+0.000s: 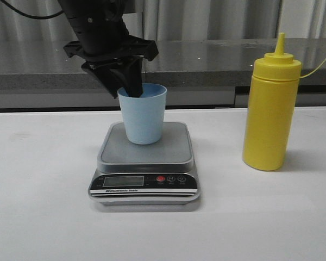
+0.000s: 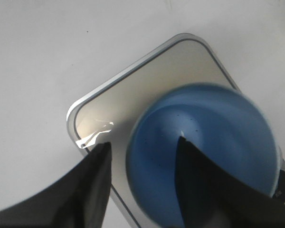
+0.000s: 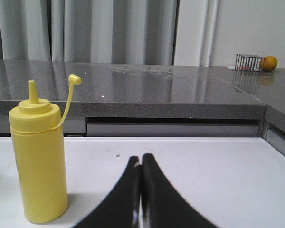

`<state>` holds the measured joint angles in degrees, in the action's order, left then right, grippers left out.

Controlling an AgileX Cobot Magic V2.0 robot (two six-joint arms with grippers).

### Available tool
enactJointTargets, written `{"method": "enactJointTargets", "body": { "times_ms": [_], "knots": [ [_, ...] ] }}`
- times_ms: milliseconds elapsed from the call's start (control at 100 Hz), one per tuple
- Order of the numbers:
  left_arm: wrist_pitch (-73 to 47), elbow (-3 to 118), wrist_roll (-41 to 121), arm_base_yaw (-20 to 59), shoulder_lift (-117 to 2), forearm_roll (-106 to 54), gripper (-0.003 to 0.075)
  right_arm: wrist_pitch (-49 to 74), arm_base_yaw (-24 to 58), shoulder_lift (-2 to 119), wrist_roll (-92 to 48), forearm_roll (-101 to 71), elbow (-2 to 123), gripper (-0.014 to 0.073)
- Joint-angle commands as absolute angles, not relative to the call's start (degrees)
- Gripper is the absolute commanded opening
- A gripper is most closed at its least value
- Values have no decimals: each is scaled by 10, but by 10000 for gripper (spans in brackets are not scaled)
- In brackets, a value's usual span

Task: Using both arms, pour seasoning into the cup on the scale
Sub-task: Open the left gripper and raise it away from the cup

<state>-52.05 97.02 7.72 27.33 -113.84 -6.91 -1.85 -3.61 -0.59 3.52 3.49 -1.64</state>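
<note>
The pale blue cup (image 1: 145, 117) stands upright on the silver-grey scale (image 1: 144, 157), mid-table. My left gripper (image 1: 131, 89) comes down over the cup's back-left rim. In the left wrist view the left gripper (image 2: 143, 142) is open and straddles the wall of the cup (image 2: 218, 123): one finger inside, the other outside over the scale (image 2: 133, 90), with a gap to the rim. The yellow seasoning bottle (image 1: 270, 114) stands upright to the right, its cap hanging off on a tether. My right gripper (image 3: 141, 159) is shut and empty, well above the table, to the right of the bottle (image 3: 38, 166).
A white table (image 1: 43, 217) carries everything. A grey stone counter (image 1: 206, 60) runs behind it. Far off on that counter are a small wire basket (image 3: 249, 61) and an orange (image 3: 270, 63).
</note>
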Motion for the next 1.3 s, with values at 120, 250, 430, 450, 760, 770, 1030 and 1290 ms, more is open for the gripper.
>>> {"method": "enactJointTargets", "body": {
  "times_ms": [120,250,430,450,760,770,1030,1290],
  "knots": [
    [-502,988,62,275,-1070,-80,321,-67,-36,-19,30,34,-6,-67],
    [-480,978,43,274,-1031,-78,307,-67,-36,-19,30,34,-6,-67],
    [-447,935,24,257,-969,-74,203,-67,-36,-19,30,34,-6,-67],
    [-443,927,24,255,-961,-74,190,-67,-36,-19,30,34,-6,-67],
    [-389,785,24,175,-823,-75,-20,-67,-36,-19,30,34,-6,-67],
    [-386,781,24,173,-819,-75,-20,-67,-36,-19,30,34,-6,-67],
    [-303,628,24,114,-678,-76,-20,-67,-36,-19,30,34,-6,-67],
    [-206,454,24,103,-535,-83,-20,-68,-36,-19,30,34,-6,-67]
  ]
}}
